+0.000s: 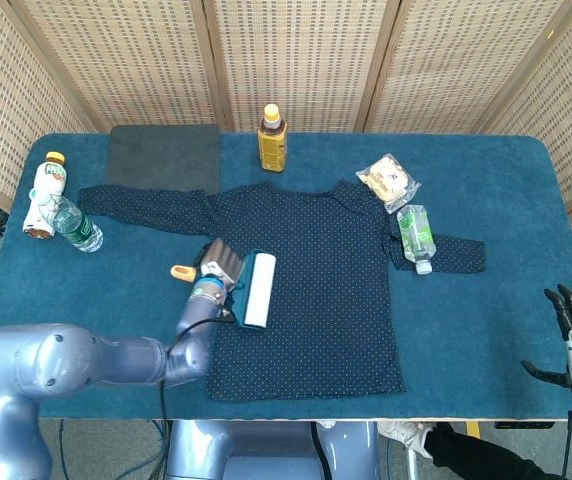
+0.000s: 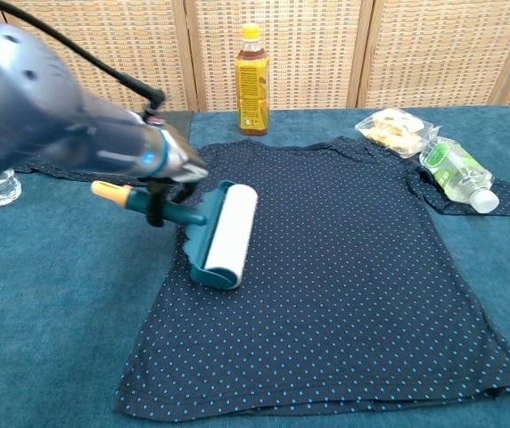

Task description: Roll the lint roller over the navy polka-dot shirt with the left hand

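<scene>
Woven cane screens stand behind a table [image 1: 486, 330] covered in blue cloth. Spread flat across the middle of the frame lies the navy polka-dot shirt [image 1: 316, 290], one sleeve reaching toward the upper left, the other toward the right.

On the shirt's left edge, slightly left of centre, the lint roller [image 1: 256, 290] rests with its white drum on the fabric. The left hand [image 1: 216, 268] grips its teal handle, fingers wrapped around it, the yellow handle end sticking out to the left over the cloth.

At the lower right corner the right hand [image 1: 571, 335] hangs off the table edge, fingers spread and holding nothing.

An amber bottle [image 1: 272, 138] stands at top centre. A snack packet [image 1: 387, 180] and a small green-labelled bottle [image 1: 416, 237] lie right of the shirt, the bottle on the sleeve. Two more bottles [image 1: 61, 205] lie at the left edge, beside a dark mat [image 1: 163, 156].
</scene>
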Robot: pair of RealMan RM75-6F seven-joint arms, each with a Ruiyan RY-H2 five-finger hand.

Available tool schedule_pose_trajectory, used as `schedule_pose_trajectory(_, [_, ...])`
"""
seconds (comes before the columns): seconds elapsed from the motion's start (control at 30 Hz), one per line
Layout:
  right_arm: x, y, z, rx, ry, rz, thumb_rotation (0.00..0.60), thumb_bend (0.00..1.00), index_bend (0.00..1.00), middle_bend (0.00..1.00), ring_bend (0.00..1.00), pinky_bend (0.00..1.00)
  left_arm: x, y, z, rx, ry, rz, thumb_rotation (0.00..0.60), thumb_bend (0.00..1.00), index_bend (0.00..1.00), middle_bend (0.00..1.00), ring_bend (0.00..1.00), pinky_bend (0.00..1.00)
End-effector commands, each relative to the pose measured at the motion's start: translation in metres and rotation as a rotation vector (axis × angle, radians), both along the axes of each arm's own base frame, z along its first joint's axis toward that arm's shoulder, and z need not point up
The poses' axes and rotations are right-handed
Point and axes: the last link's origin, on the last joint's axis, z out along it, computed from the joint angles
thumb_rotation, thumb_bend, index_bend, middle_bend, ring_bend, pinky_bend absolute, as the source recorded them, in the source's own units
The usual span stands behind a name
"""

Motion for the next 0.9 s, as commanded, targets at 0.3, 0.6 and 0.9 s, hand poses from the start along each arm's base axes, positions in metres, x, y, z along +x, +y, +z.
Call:
schedule_pose_trajectory(0.3, [0.004,0.001,-0.001,-0.003,0.000,0.011,0.600,0.08,0.00,0.00,0.00,0.00,-0.038,0.001,0.022,0.017,-0.016,0.045,0.600,0.62,0.89,0.93,0.78,0.69])
schedule_pose_trajectory(0.6, [0.003,0.001,0.001,-0.008,-0.004,0.006,0.600,0.08,0.00,0.00,0.00,0.00,-0.009,0.000,0.007,0.010,-0.087,0.015,0.600,0.62,0.89,0.93,0.78,0.69])
schedule_pose_trajectory(0.9, [0.000,0.000,0.004,-0.016,-0.010,-0.002,0.600,0.08,0.00,0.00,0.00,0.00,0.040,-0.009,-0.021,-0.003,-0.135,0.007,0.600,0.62,0.89,0.93,0.78,0.69])
